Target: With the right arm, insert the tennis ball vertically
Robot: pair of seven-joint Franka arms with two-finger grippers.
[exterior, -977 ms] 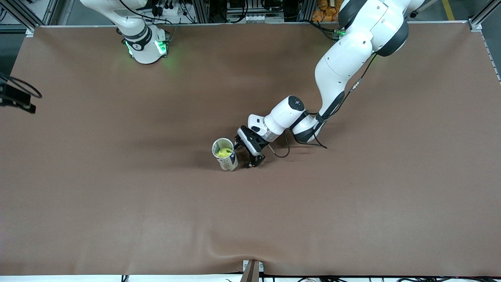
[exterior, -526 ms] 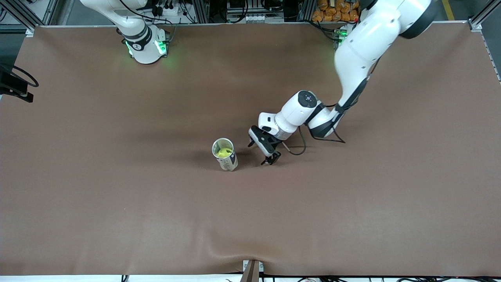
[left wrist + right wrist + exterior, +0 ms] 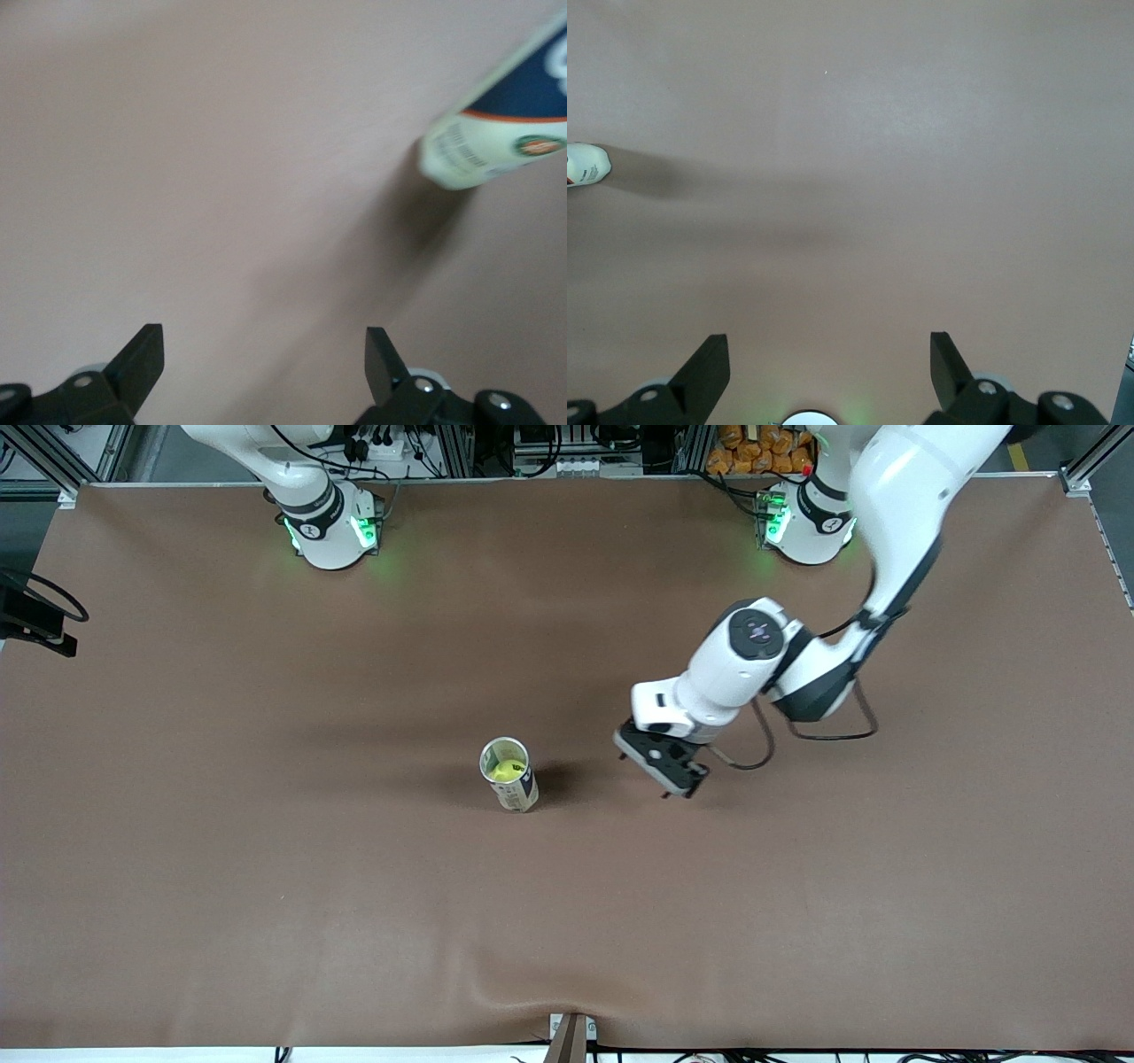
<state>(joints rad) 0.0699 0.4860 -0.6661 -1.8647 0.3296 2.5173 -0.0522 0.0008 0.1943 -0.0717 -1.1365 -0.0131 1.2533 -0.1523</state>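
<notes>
A white and blue can [image 3: 511, 776] stands upright on the brown table [image 3: 266, 868] near its middle, open end up. A yellow tennis ball [image 3: 505, 771] sits inside it. My left gripper [image 3: 657, 773] is open and empty over the bare table, apart from the can, toward the left arm's end. In the left wrist view the can [image 3: 496, 133] is off to one side of the open gripper [image 3: 264, 341]. My right gripper [image 3: 830, 347] is open and empty, high over the table by its own base [image 3: 808, 418]. The can's foot [image 3: 585, 165] shows at that view's edge.
The right arm's base [image 3: 330, 527] and the left arm's base [image 3: 802, 522] stand along the table's edge farthest from the front camera. A black part with a cable [image 3: 31, 620] shows at the front view's edge at the right arm's end.
My left gripper has drawn away from the can toward the left arm's end, and the arm has swung back. The can and the ball have not moved.
</notes>
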